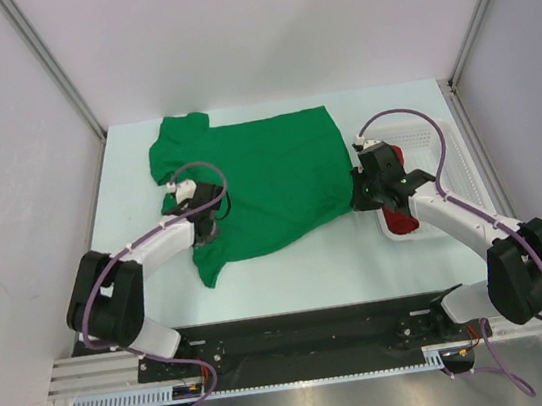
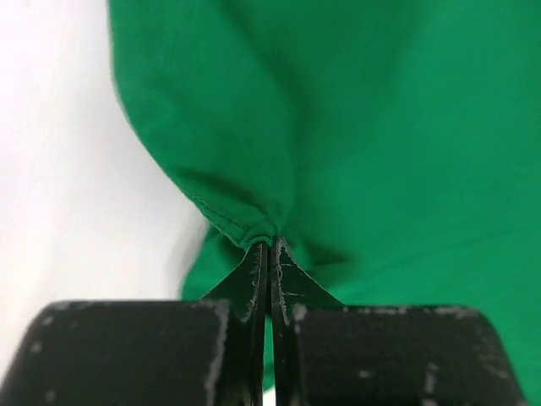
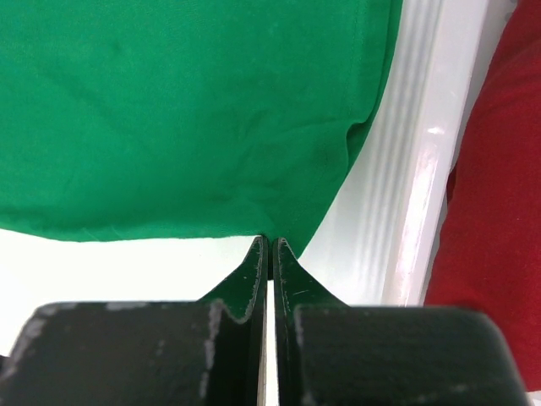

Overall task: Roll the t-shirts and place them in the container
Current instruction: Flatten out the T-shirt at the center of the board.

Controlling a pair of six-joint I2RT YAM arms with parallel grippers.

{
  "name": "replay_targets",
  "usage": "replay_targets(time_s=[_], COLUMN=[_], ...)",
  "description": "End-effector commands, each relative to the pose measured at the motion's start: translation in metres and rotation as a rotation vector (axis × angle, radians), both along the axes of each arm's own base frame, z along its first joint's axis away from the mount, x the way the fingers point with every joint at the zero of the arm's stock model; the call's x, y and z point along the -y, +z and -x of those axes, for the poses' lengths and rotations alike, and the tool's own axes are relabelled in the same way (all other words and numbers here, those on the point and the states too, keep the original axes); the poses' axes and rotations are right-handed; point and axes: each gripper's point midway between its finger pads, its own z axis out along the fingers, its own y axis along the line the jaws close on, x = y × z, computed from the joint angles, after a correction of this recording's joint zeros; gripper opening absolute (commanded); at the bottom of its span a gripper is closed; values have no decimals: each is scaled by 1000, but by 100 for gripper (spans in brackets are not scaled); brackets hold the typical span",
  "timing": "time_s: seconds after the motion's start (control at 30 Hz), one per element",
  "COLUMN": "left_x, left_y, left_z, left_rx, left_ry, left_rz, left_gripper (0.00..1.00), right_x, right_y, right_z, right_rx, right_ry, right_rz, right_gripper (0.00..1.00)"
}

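Green t-shirt (image 1: 268, 178) lies spread flat on the table (image 1: 291, 271), neck end toward the far left, not yet rolled. My left gripper (image 2: 269, 245) is clamped on a gathered fold at its left edge, jaws pressed together with cloth bunched at the tips. My right gripper (image 3: 269, 241) is closed at the near right corner. The hem runs straight into the tips, so I judge that the corner is pinched. Holding two opposite points lets me tension the cloth and pull it square before rolling.

Red t-shirt (image 3: 499, 169) sits rolled inside the white basket (image 3: 423, 169), just beside my right gripper, so I judge that half of the task is complete. Caution: the basket rim is close, and a sideways pull could snag it.
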Motion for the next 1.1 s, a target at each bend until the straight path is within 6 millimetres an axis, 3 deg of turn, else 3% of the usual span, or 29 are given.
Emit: replay_targets(time_s=[0.0,0.07,0.23,0.4,0.43,0.53,0.67,0.73,0.83,0.9,0.93,1.0,1.07], left_x=[-13,-7,39,68,77,92,114,117,107,90,84,66,46], left_y=[-38,-45,-41,-47,-43,-33,3,17,23,20,33,35,46], left_z=[37,45,54,65,64,61,47,33,26,29,28,26,21], left_rx=[-162,-171,-181,-230,-227,-196,-71,-46,-64,-60,-7,50,118], left_ry=[-35,-70,-257,-398,-435,-497,-549,-544,-481,-385,-351,-242,-128], left_rz=[-50,-28,34,91,86,107,221,239,255,279,313,389,426], left_gripper=[0,0,0,4,10,16,19,20,41,43,51,52,44], right_x=[-3,-6,-6,-6,-5,-4,-2,-1,-2,-1,-1,-2,-2], right_y=[24,23,18,19,18,18,18,18,18,17,17,17,16], right_z=[-8,-8,-9,-10,-10,-10,-10,-12,-11,-10,-10,-10,-11], right_rx=[61,55,42,48,46,45,44,47,47,43,43,43,40], right_ry=[12,26,21,19,19,14,9,6,8,6,5,8,9], right_rz=[-23,-34,-27,-27,-26,-25,-19,-19,-20,-19,-19,-19,-21], right_gripper=[0,0,0,0,0,0,0,0,0,0,0,0,0])
